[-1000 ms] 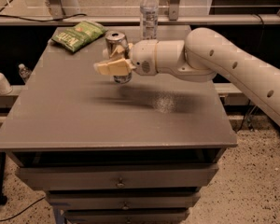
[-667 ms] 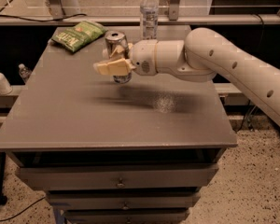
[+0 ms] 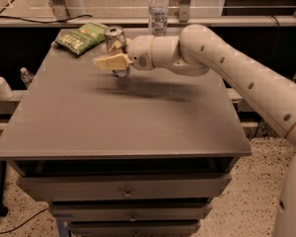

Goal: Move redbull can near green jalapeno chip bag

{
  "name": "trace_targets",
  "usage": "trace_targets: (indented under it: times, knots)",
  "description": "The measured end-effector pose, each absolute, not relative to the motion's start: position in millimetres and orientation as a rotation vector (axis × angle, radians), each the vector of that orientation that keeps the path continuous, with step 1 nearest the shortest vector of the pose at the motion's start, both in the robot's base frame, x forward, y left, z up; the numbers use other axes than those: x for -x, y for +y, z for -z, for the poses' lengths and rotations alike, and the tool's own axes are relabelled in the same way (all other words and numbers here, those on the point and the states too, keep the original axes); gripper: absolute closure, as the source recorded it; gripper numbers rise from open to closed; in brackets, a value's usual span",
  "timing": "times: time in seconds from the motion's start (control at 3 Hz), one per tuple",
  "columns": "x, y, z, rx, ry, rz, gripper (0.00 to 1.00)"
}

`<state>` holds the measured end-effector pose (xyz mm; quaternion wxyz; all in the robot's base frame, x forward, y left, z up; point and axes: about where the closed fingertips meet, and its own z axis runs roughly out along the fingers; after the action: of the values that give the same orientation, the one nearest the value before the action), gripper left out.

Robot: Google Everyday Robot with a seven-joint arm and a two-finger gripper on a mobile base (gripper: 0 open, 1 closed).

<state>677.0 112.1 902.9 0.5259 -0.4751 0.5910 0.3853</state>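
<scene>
Now the gripper (image 3: 112, 56) is clamped on the redbull can (image 3: 114, 35), one cream finger (image 3: 108, 62) lying across the can's near side and the other showing behind it. It holds the can upright over the far part of the table (image 3: 138, 132), left of the middle of the far edge. Whether the can's base rests on the surface or hangs just clear of it I cannot tell; a broad shadow of the arm (image 3: 227, 63) lies on the tabletop just nearer than it.

Compared with the frames from a second ago, the can and the gripper sit a little further toward the far-left corner, while the grip itself looks the same. The green jalapeno chip bag (image 3: 81, 37) has not shifted: it lies flat at the far-left corner, as before. So the gap between can and bag has narrowed. They are now near each other but still apart, though in view the can's top overlaps the bag's right end.

For the task this reads as the carry being in its last stretch. The can is probably close enough already, or nearly so, and what remains is to set it down upright and open the grip without tipping it.

The clear water bottle (image 3: 158, 6) on the table near the far edge stands where it stood, and the drawers (image 3: 126, 186) under the table are unchanged.
</scene>
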Motion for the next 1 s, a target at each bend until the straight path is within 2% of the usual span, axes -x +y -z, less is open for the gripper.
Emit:
trace_targets:
  times: [1.0]
  knots:
    - [-783.4, 116.9, -930.5, 1.057, 1.361, -0.761, 1.0]
